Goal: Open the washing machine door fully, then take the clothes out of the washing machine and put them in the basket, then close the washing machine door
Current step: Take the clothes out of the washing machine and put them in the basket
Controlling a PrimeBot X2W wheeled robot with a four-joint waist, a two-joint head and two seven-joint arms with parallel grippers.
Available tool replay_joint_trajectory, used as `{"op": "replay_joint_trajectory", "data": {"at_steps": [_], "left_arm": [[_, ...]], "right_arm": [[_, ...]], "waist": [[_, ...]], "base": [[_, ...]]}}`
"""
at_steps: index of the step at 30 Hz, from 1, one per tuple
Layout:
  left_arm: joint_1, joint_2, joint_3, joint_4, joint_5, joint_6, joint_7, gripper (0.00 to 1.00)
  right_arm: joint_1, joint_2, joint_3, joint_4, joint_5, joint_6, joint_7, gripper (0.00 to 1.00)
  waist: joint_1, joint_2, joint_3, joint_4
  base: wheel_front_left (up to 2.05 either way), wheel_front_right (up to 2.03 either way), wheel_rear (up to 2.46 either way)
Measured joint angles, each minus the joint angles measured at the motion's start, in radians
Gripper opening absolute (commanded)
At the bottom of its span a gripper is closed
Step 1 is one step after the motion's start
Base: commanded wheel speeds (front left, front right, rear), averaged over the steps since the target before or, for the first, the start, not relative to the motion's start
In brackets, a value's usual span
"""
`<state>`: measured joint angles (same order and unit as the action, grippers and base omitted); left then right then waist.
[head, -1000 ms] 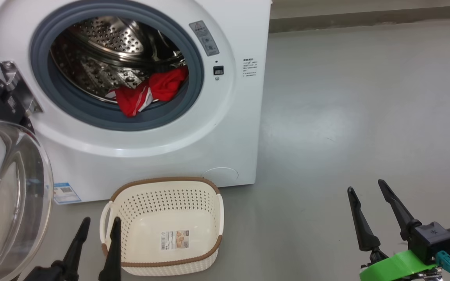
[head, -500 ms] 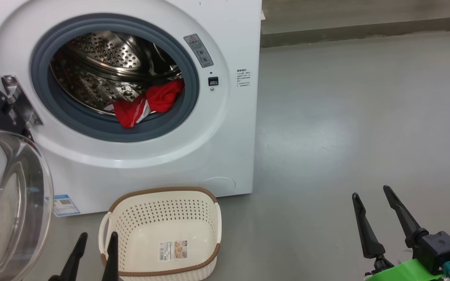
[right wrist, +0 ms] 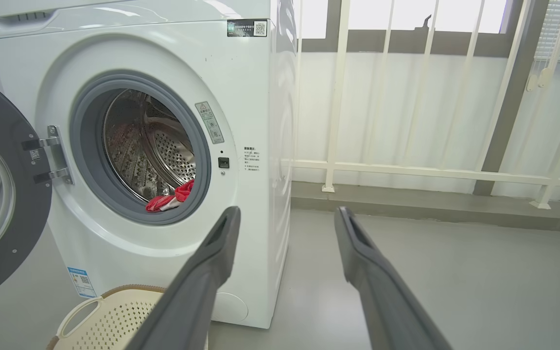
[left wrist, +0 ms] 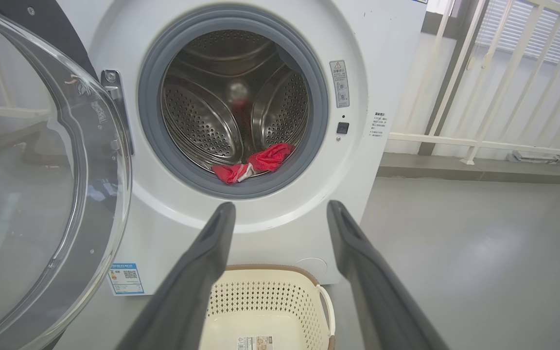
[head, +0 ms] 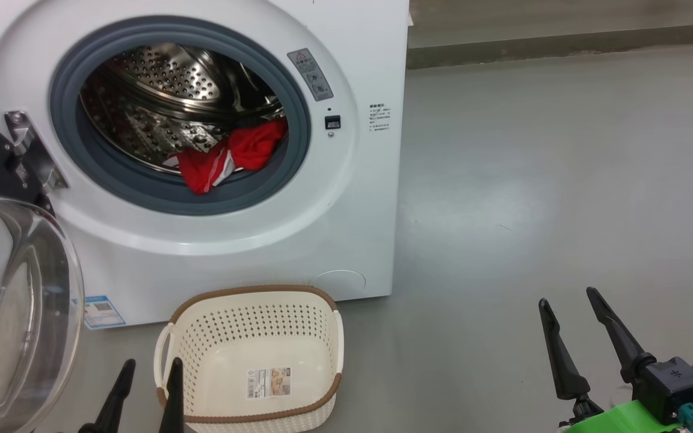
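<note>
Status: the first step appears complete. The washing machine door (head: 15, 313) stands swung wide to the robot's left on its hinge (head: 24, 147), and the mouth of the washing machine (head: 346, 198) is unobstructed. Whether the door is at the very end of its travel cannot be confirmed.

Outstanding: removal of the clothes, transfer to the basket, and closing of the door. None of these has begun, as far as the views show.

Location of the clothes (head: 229, 155): a single red bundle with white trim inside the steel drum (head: 160, 78), low and toward its right side. It rests at the front lip, with one end draped onto the grey-blue rubber ring (head: 112, 174).

Orientation: in the head view the bundle's long axis runs from lower left to upper right, following the curve of the drum lip. The lower-left end, bearing the white stripes, points outward and down over the ring — in my judgement the most accessible part.

The basket (head: 249, 290) sits on the floor touching or just beside the machine's front, directly below the opening and empty apart from a paper label. Its handles lie left and right, so its long side appears parallel to the machine front.

The left gripper (head: 152, 362) hovers just beside the basket's left handle with its jaws spread wide and nothing between them. The right gripper (head: 567, 296) is well apart over bare floor — likewise fully spread and empty.
</note>
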<state>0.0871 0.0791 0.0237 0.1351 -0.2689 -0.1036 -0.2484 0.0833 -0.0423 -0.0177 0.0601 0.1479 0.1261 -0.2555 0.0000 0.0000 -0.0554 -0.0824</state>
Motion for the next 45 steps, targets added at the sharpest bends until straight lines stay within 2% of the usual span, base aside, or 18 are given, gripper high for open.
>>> {"op": "replay_joint_trajectory", "data": {"at_steps": [21, 45], "left_arm": [[-0.001, 0.001, -0.031, -0.036, -0.009, 0.007, 0.002, 1.0], [-0.005, 0.006, -0.052, -0.033, -0.022, 0.026, 0.002, 1.0]], "right_arm": [[0.0, -0.001, 0.008, 0.025, 0.002, 0.0, 0.0, 1.0], [0.0, -0.01, 0.029, 0.035, 0.008, 0.0, 0.0, 1.0]], "waist": [[0.0, 0.0, 0.008, 0.012], [0.0, 0.0, 0.007, 0.04]], "base": [[1.38, -1.38, 0.0], [0.06, -0.06, 0.0]]}}
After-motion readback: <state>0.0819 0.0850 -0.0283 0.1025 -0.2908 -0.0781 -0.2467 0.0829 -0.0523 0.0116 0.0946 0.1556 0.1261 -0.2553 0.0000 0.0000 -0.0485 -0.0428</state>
